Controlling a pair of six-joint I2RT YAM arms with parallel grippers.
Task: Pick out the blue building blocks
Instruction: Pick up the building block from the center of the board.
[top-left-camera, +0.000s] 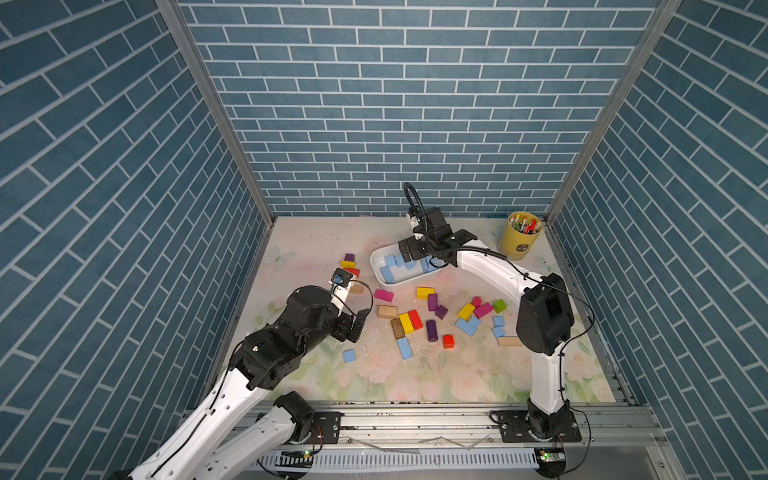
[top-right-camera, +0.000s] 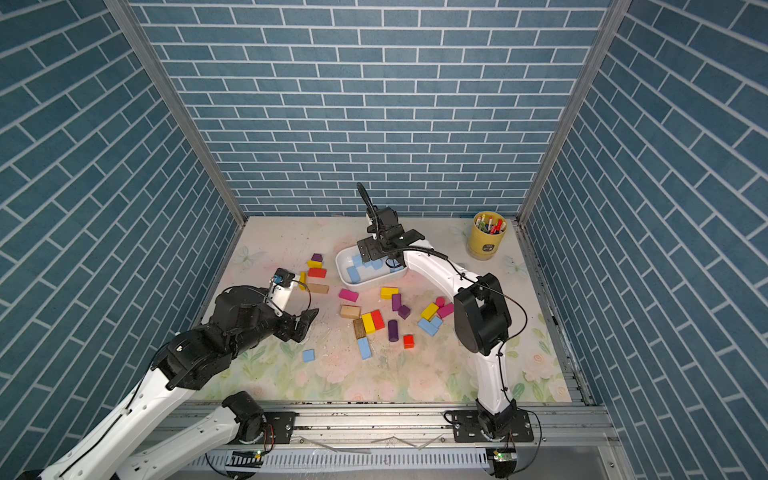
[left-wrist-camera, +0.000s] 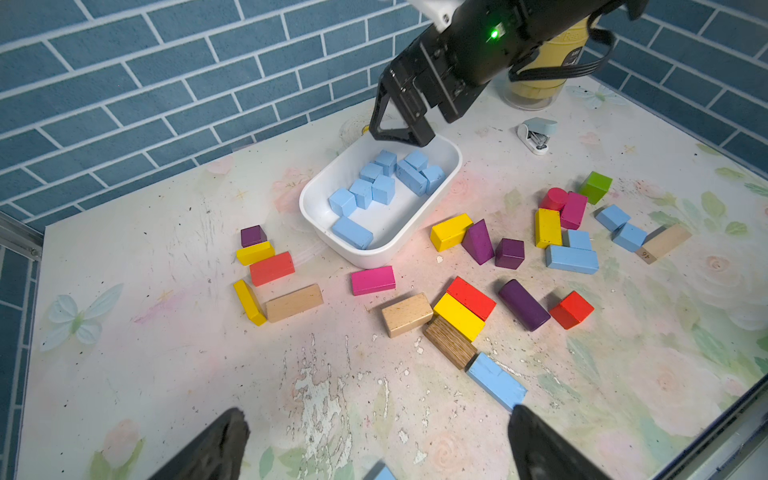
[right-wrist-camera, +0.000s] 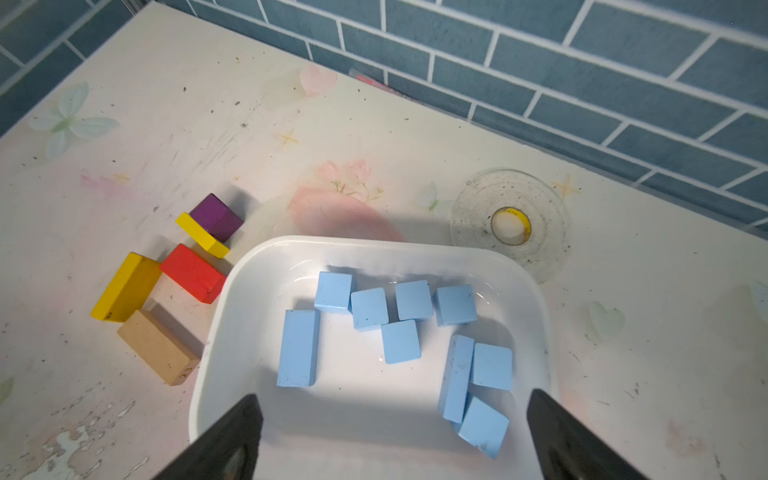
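Stamped "46" on the end of a tan wooden block (left-wrist-camera: 665, 243); "23" on another tan block (right-wrist-camera: 158, 347). Yellow cup (left-wrist-camera: 536, 81) label illegible.

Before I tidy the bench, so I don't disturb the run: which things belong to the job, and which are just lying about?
Job: white tray; blue blocks inside it; loose blue blocks.
Lying about: red, yellow, purple, pink and green blocks; tan wooden blocks; pen cup; stapler; tape roll.
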